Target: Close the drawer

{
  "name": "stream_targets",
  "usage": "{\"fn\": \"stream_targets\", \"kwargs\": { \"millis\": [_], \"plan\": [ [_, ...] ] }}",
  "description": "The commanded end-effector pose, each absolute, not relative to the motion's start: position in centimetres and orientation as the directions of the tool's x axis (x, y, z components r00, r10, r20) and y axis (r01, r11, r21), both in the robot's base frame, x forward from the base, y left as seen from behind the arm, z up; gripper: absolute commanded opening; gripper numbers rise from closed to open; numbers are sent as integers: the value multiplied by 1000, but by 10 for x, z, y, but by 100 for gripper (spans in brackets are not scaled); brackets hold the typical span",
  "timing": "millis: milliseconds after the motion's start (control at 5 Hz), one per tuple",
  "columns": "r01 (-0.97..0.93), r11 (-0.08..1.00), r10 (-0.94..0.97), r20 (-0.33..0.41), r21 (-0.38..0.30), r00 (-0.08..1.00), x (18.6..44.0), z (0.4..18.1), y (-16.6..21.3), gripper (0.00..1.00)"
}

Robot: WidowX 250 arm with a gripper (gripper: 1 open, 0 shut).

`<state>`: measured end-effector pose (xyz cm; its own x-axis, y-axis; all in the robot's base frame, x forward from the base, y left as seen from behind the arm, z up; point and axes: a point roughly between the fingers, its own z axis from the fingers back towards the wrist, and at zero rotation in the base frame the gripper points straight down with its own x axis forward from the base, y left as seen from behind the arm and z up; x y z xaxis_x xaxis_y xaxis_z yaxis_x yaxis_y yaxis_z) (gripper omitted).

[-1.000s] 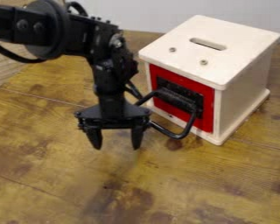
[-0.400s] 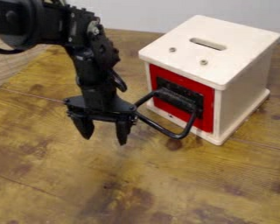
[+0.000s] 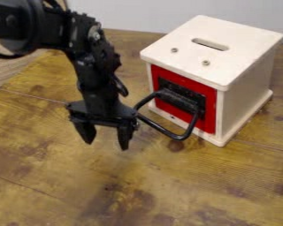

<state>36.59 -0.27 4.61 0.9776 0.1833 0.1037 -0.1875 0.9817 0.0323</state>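
The worn, yellow-brown wooden desk (image 3: 61, 185) carries a cream wooden cube casing (image 3: 233, 66) with a slot in its top, standing toward the right rear. In its front face sits the small bright red drawer (image 3: 179, 91), fronted by a black plate and a large black loop handle (image 3: 170, 119) that juts out toward the left front. The red face looks about flush with the casing, so the drawer appears pushed home. The black jointed arm (image 3: 79, 53) reaches in from the upper left. Its black pincer (image 3: 103, 135) hangs over the desk with its fingers spread and empty. Over the last second it has slid left, away from the handle, though barely in the latest instant. That retreat suggests the closing push is done.
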Motion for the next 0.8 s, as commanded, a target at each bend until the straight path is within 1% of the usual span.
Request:
{"fn": "stream_targets", "kwargs": {
  "millis": [0,200,400,600],
  "plan": [
    [-197,980,195,198,-6,961,372,80,-6,100],
    [-168,986,167,200,-15,965,363,75,-7,100],
    [-169,984,177,232,-55,956,358,103,3,100],
    [-179,979,199,260,-97,945,366,141,9,100]
  ]
}}
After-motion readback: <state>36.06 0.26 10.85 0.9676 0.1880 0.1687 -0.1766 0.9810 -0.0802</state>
